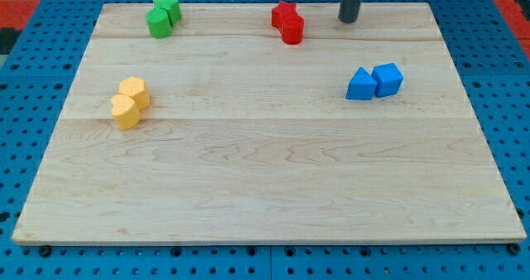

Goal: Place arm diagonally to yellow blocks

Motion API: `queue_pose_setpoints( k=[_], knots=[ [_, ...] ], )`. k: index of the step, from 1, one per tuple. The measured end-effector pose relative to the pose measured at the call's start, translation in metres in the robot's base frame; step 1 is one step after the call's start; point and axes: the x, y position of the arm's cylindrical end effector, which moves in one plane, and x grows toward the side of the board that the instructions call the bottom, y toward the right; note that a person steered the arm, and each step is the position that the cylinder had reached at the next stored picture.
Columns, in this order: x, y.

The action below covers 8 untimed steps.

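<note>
Yellow blocks (128, 103) sitting touching at view's left; my tip (349, 20) resting at view's top, just right of red blocks (287, 21). No pincer fitted, state not observable.

Two yellow blocks (128, 103), two green blocks (163, 16), two red blocks (288, 22), two blue blocks (374, 82).

green blocks (162, 16) top left | red blocks (288, 21) top centre | blue blocks (374, 82) right, touching | wooden tabletop (273, 172)
</note>
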Motion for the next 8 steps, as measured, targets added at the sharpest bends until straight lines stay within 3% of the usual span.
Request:
queue_pose_setpoints(
  k=[1,3,4,7,8],
  knots=[
    [-0.01,-0.004],
    [-0.009,-0.179],
    [-0.009,-0.217],
    [0.006,-0.249],
    [0.028,-0.25]
  ],
)
